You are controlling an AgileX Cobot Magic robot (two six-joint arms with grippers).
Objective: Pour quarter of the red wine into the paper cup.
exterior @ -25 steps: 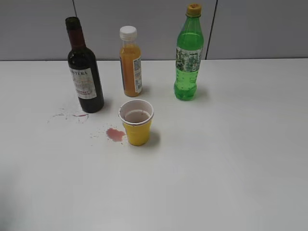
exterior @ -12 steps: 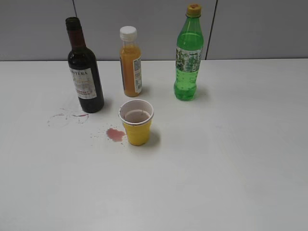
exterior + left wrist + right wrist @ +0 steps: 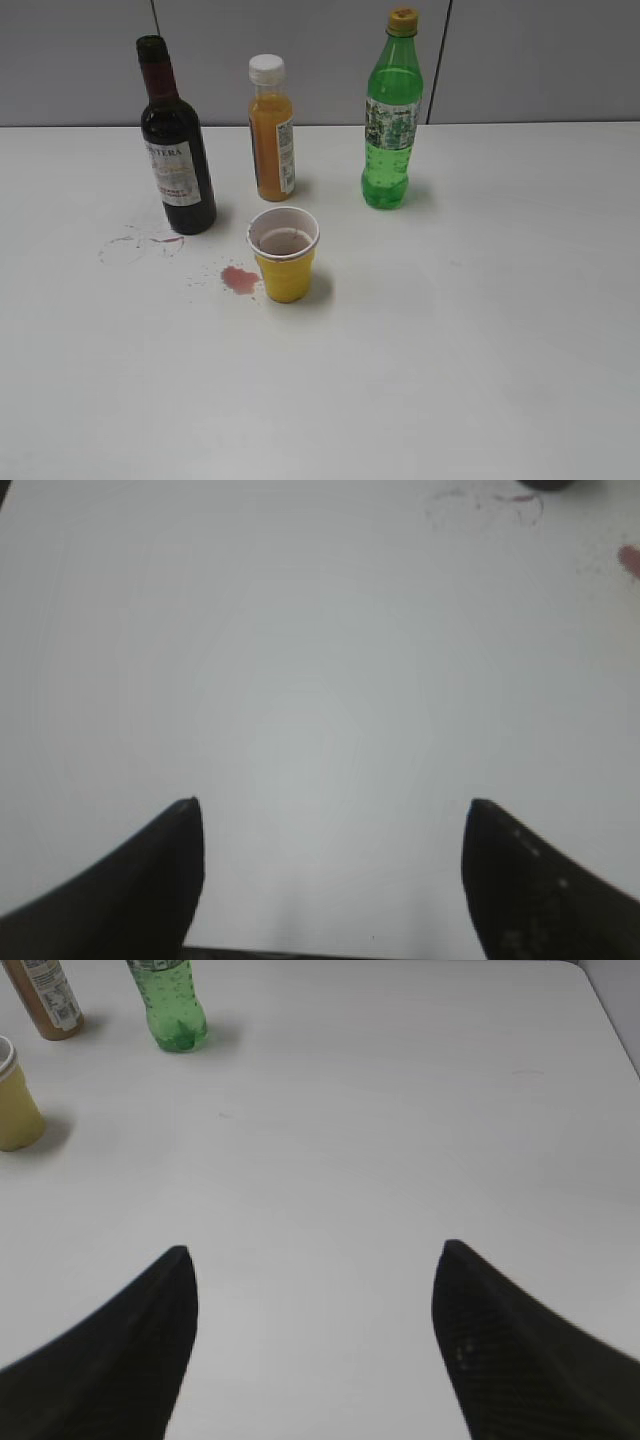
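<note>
The red wine bottle stands upright at the back left of the white table, uncapped, with its white label facing me. The yellow paper cup stands in front of it, a little to the right, with some reddish liquid inside; it also shows at the left edge of the right wrist view. My left gripper is open and empty over bare table, far from the bottle. My right gripper is open and empty over bare table, well to the right of the cup. Neither gripper shows in the exterior view.
An orange juice bottle with a white cap and a green soda bottle stand at the back. A red spill lies left of the cup, and faint wine rings lie near the wine bottle's base.
</note>
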